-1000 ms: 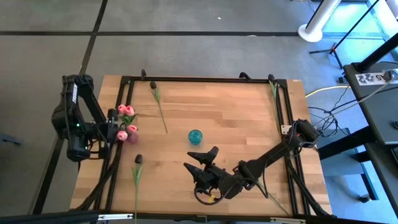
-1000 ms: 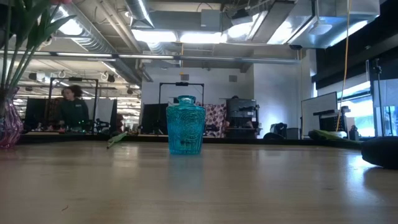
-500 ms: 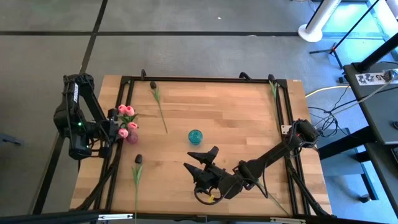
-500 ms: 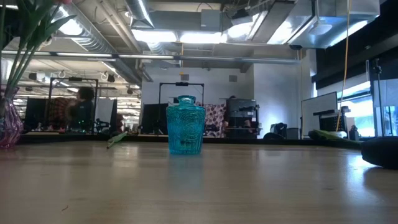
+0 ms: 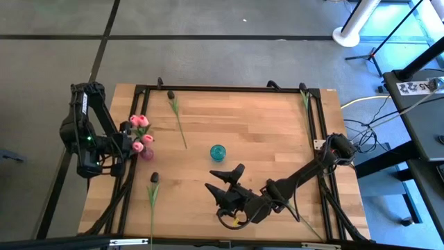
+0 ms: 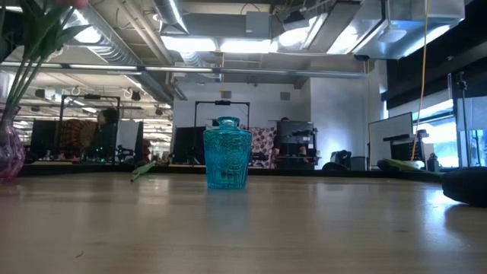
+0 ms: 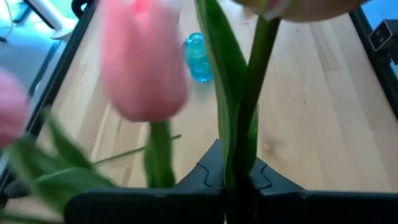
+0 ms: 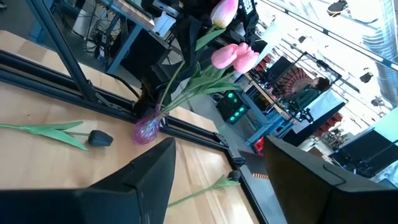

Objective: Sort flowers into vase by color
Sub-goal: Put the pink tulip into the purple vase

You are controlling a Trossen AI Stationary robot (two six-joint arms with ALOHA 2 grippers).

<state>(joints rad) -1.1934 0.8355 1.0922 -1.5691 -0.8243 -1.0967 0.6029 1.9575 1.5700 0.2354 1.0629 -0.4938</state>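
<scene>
Left gripper (image 5: 122, 144) sits at the table's left edge, just beside the pink vase (image 8: 147, 130); its fingers are closed, pink tulips (image 5: 141, 133) (three buds, stems in the vase) blocking its wrist camera. Right gripper (image 5: 226, 182) hovers high near the front edge, fingers spread and empty, evidently waiting. The teal vase (image 5: 218, 152) stands empty just beyond it; dark tulips (image 5: 153, 178) lie flat, well apart, presumably destined there.
</scene>
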